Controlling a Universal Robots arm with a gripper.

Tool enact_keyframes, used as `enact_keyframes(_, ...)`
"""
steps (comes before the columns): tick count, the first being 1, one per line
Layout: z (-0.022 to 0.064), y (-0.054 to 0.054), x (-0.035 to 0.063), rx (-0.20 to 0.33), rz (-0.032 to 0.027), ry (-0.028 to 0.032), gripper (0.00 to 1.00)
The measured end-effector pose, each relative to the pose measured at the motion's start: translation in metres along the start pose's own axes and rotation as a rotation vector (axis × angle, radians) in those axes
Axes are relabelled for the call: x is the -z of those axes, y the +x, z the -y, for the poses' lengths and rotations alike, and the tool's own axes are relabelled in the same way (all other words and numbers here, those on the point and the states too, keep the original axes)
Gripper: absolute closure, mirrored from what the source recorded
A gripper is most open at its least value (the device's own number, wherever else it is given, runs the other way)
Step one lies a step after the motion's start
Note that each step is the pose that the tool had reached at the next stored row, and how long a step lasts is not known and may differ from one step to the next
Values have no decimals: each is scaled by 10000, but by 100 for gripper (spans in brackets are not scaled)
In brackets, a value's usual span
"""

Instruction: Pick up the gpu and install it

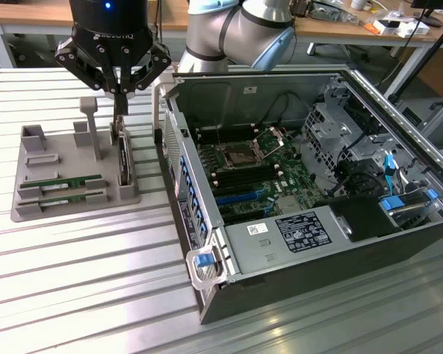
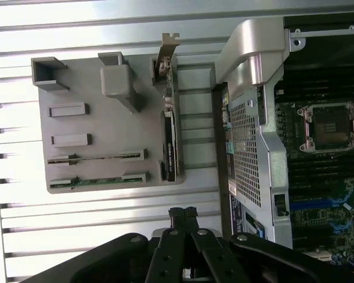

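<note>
1. Note the gripper (image 1: 119, 105) pinched fully shut with nothing between its fingers, hanging above the grey tray (image 1: 29, 210) on the slatted metal table (image 1: 81, 287).
2. Find the gpu (image 1: 123, 164) standing on its long edge in a slot along the tray's edge nearest the computer case (image 1: 207, 295). Look for its metal bracket (image 1: 118, 131) at the far corner of that edge, just under the fingertips.
3. Ignore the 2 green sticks (image 1: 65, 183) standing on their long edges in slots near the tray's front edge, well apart from the fingertips.
4. Read the step in hand as the approach to the pick, with no contact visible and the card seated in its slot.
5. Spread the fingers wide before going lower. Shut as now, they would probably land on the card's top edge instead of straddling it.
6. Set the pads across the card's 2 thin faces, not along its length. Check this in the wrist view, where the gripper (image 2: 183, 213) sits short of the tray and the gpu (image 2: 169, 150) runs along the tray's case-side edge.
7. Close on the board near mid-length rather than on the bracket, which looks likely to twist.
8. Pull straight up out of the slot to avoid binding, and stay clear of the tray's tall post (image 1: 92, 125) and the case wall just beside the card.
</note>
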State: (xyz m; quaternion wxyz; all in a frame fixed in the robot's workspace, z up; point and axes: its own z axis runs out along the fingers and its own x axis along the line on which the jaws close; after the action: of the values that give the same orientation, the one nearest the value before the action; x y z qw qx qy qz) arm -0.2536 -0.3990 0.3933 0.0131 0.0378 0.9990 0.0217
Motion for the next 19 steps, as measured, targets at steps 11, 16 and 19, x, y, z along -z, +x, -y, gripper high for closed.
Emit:
enact_keyframes(11,3,44,1,0,0,0,90)
enact_keyframes(16,10,137,4,0,0,0,90)
enact_keyframes(19,12,163,4,0,0,0,90)
